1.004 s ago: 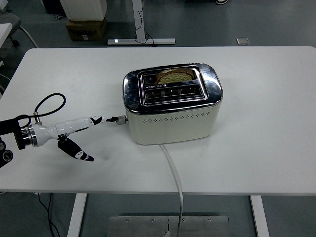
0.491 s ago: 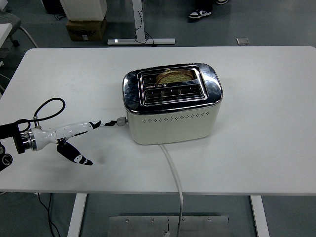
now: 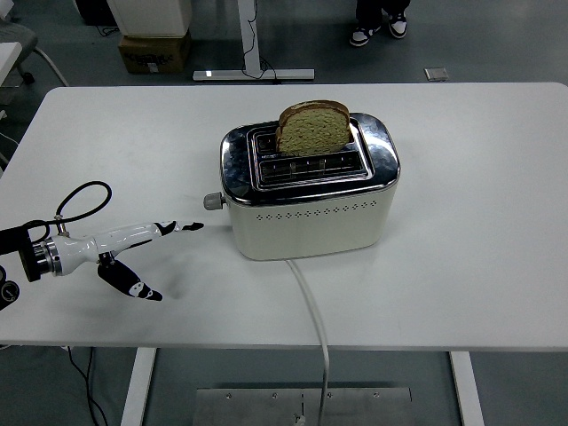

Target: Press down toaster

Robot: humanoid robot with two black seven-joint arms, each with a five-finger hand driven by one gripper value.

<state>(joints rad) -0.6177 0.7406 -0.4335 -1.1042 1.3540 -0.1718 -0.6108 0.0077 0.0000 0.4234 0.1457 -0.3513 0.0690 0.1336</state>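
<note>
One bread slice (image 3: 313,128) stands raised in your toaster (image 3: 309,187). Your left hand (image 3: 146,248), fingers spread and empty, lies apart from the lever (image 3: 212,201).

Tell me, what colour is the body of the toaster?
Cream, with a shiny chrome top; the toaster shows in the head view.

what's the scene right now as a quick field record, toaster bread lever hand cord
toaster: cream body, chrome top, mid-table
bread: one slice standing high out of the far slot
lever: knob on toaster's left end, at its upper position
left hand: open, fingertip short of lever, not touching
right hand: not in view
cord: runs off the table's near edge
</note>
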